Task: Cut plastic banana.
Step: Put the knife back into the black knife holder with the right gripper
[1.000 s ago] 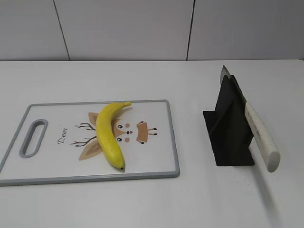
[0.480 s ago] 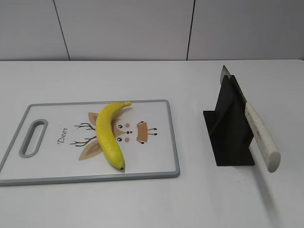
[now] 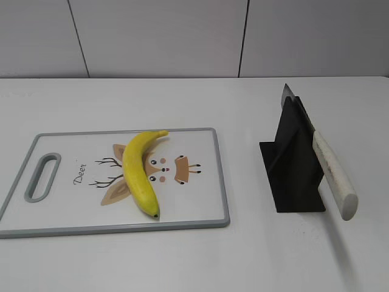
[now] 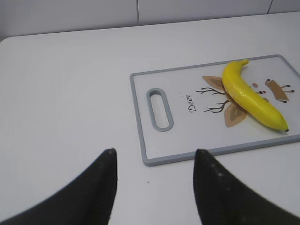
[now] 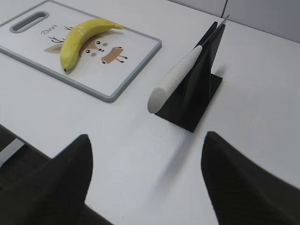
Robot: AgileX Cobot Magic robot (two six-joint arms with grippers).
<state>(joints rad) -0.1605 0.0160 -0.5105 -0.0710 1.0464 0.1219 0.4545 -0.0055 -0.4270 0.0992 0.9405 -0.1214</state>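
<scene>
The plastic banana (image 3: 139, 170) lies glossy yellow on a white cutting board (image 3: 194, 210) with a grey rim and a deer picture. It also shows in the left wrist view (image 4: 248, 94) and the right wrist view (image 5: 82, 37). A knife with a pale speckled handle (image 3: 333, 173) rests slanted in a black stand (image 3: 292, 164) to the right of the board. My left gripper (image 4: 154, 152) is open and empty, above the table near the board's handle corner. My right gripper (image 5: 146, 138) is open and empty, short of the knife handle (image 5: 176, 77). Neither gripper shows in the exterior view.
The board (image 4: 154, 154) has a slot handle (image 4: 159, 108) at its left end. The white table (image 3: 255, 255) ends at a front edge seen low in the right wrist view (image 5: 28, 145). A grey panelled wall (image 3: 182, 36) stands behind the table.
</scene>
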